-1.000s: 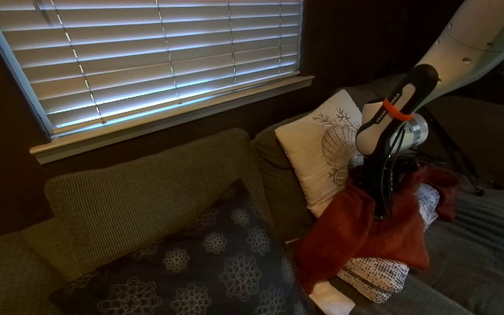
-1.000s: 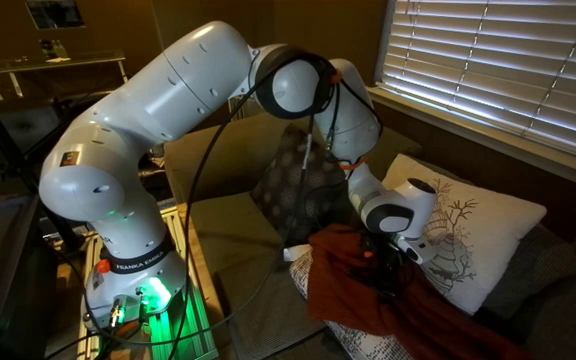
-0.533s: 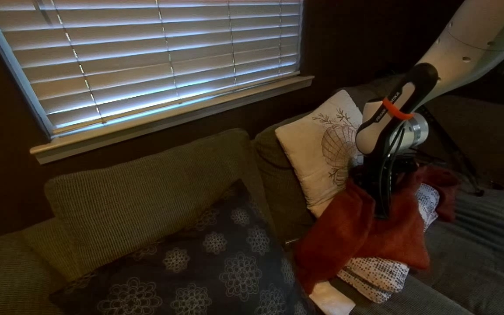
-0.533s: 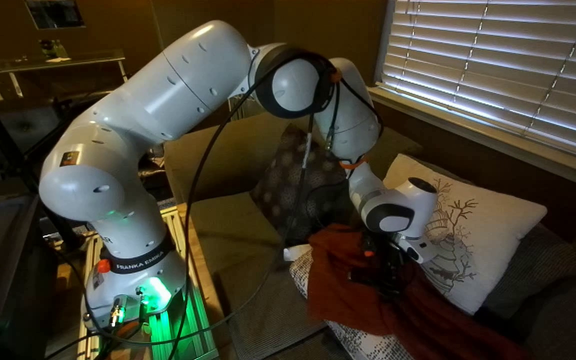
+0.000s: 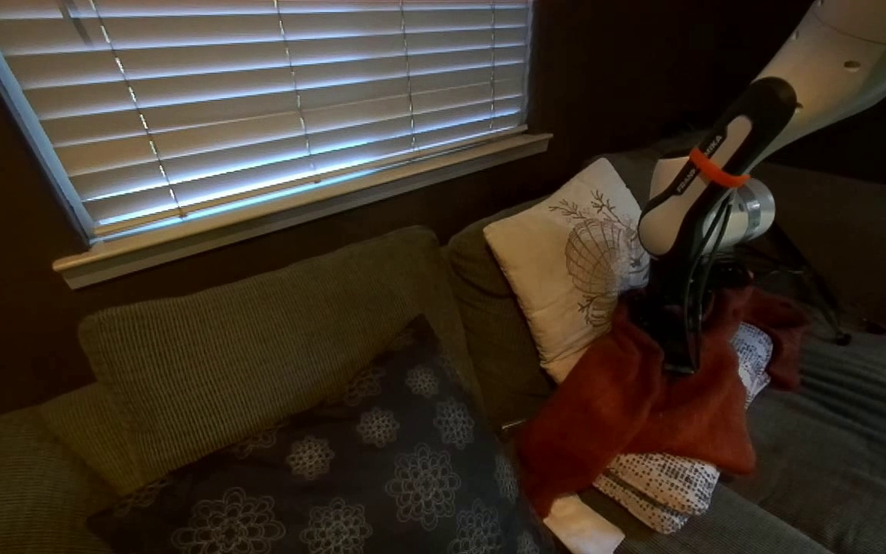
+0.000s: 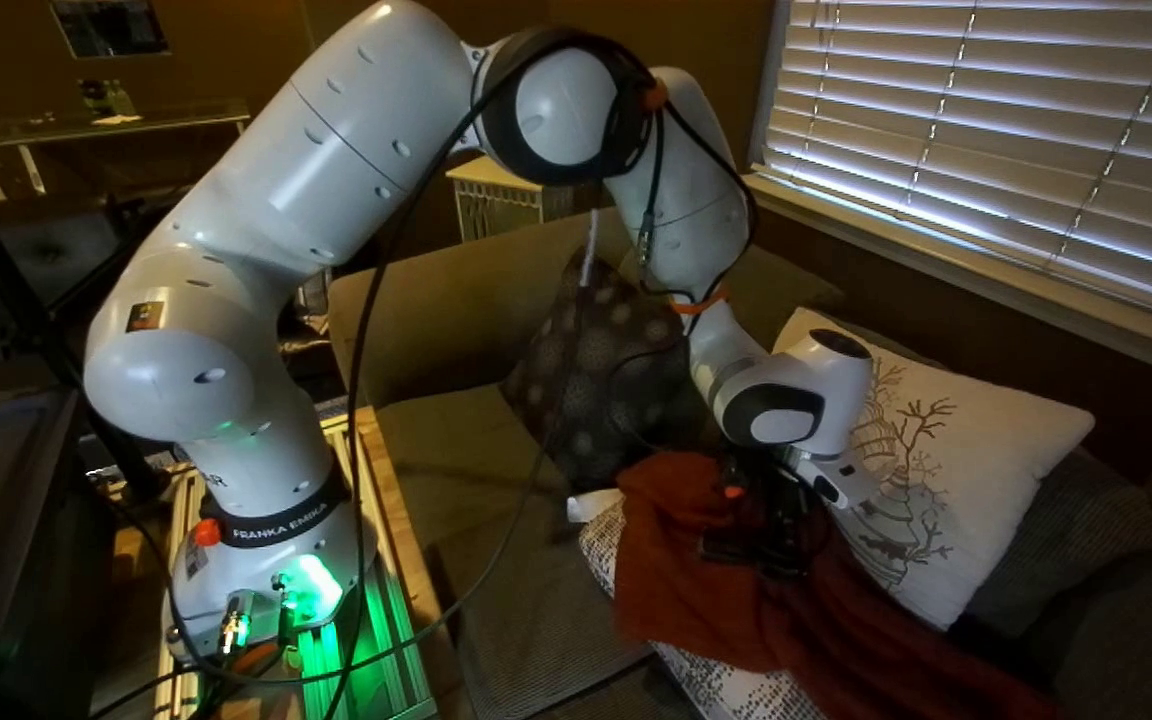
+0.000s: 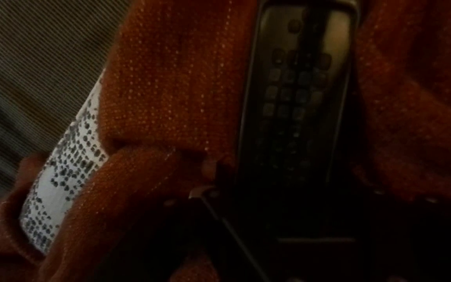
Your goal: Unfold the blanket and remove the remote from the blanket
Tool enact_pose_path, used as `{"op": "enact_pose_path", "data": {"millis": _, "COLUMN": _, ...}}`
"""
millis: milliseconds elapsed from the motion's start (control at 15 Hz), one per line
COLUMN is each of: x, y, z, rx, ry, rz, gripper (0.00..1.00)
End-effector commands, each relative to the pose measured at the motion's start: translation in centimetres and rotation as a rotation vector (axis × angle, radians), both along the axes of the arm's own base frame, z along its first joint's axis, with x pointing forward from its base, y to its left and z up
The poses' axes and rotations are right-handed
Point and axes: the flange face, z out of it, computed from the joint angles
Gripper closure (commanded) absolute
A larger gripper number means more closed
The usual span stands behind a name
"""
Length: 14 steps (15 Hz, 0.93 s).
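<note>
Remote [image 7: 298, 94] between folds of blanket [image 7: 163, 86]; shadowed gripper [image 5: 680, 358], jaws apparently tight on the remote

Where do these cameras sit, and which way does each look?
In an exterior view: apart from the arm, which enters at upper right and ends in the claw; it faces the sofa and blinds.
In an exterior view: also apart, with the base at left and nearly the whole arm showing; it looks down across the sofa.
Wrist view: mounted behind the claw, facing the remote and blanket; dark claw parts line the bottom.
Both exterior views share the sofa, blinds, white cushion and blanket.
</note>
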Motion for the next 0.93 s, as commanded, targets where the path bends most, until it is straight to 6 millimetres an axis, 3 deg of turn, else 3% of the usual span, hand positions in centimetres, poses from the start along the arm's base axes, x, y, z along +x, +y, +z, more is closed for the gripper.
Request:
{"op": "enact_pose_path", "data": {"millis": 0, "x": -2.4, "y": 0.7, "z": 4.2, "rx": -0.023, "ry": -0.001, "rz": -0.004, "gripper": 0.62}}
{"op": "enact_pose_path", "data": {"millis": 400, "x": -4.7, "y": -0.3, "z": 10.4, "rx": -0.076, "ry": 0.014, "rz": 0.038, "gripper": 0.62}}
{"op": "enact_pose_path", "data": {"millis": 867, "x": -4.7, "y": -1.9, "z": 17.2, "rx": -0.12, "ry": -0.009, "rz": 0.108, "gripper": 0.62}}
